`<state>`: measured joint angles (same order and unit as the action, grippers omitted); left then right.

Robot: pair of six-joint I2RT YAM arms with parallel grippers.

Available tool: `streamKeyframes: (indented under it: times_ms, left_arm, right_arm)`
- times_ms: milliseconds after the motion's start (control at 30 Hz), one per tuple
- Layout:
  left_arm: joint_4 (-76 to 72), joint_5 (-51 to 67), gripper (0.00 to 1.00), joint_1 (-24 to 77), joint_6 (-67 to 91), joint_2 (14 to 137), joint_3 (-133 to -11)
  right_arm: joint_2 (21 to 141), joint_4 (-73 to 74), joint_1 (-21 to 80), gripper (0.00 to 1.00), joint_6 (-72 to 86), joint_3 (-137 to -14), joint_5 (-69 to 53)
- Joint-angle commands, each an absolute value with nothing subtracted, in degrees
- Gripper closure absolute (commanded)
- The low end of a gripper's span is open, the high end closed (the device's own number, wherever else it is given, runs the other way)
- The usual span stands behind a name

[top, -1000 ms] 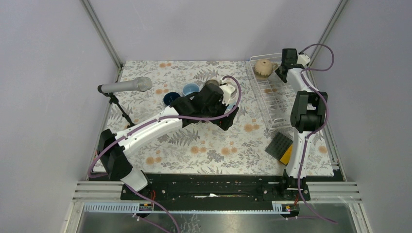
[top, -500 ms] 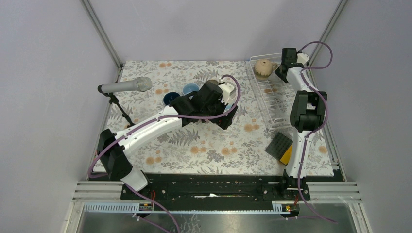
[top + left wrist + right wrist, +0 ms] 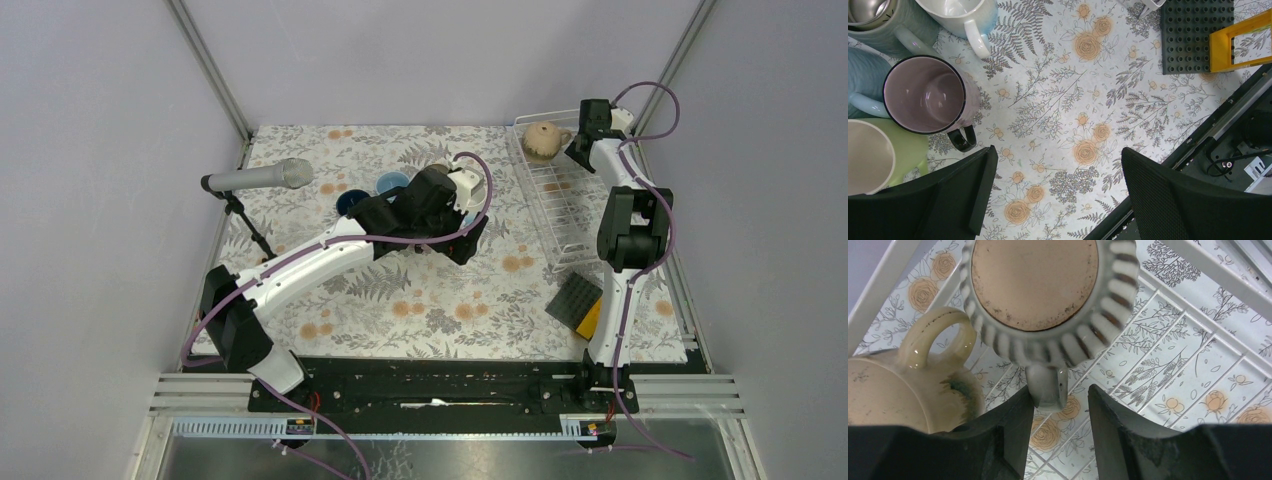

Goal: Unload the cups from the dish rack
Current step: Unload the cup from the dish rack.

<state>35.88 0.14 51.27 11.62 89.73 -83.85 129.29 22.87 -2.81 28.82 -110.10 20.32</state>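
The white wire dish rack stands at the far right. At its far end a tan cup and a grey-and-white striped cup sit bottom up. My right gripper is open around the striped cup's handle: the left finger touches it and the right finger stands apart. My left gripper hangs wide open and empty over the flowered cloth. Beside it stand a pink cup, a green cup, a white cup, a light blue cup and a metallic grey cup.
A microphone on a stand is at the left of the table. A black studded pad with a yellow piece lies at the rack's near end. A dark blue cup stands left of my left arm.
The right gripper's jaws have widened a little around the striped cup's handle. The left arm has stayed where it was, still open.
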Motion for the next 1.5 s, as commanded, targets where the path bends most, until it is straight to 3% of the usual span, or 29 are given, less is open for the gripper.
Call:
streamKeyframes:
  times_ms: [0,467,833,1233,1467]
  left_arm:
    - [33.02,1.00,0.01,50.72,11.86,88.31,-84.03]
    - [33.02,1.49,0.01,50.19,11.95,88.78,-84.12]
    - [32.99,1.84,0.01,50.06,12.04,89.12,-84.21]
    - [32.70,2.55,0.01,49.92,12.12,89.24,-84.07]
    - [32.49,2.59,0.01,49.79,12.17,89.31,-83.88]
  right_arm:
    - [129.88,23.78,-3.08,0.49,23.11,-113.94,20.29]
    - [134.28,24.76,-3.08,0.53,21.36,-117.29,17.97]
    - [134.70,24.69,-3.08,0.62,20.03,-118.06,19.97]
    - [133.01,24.65,-3.08,0.99,17.45,-117.91,21.71]
    - [129.73,23.21,-2.99,1.00,17.68,-115.57,22.02]
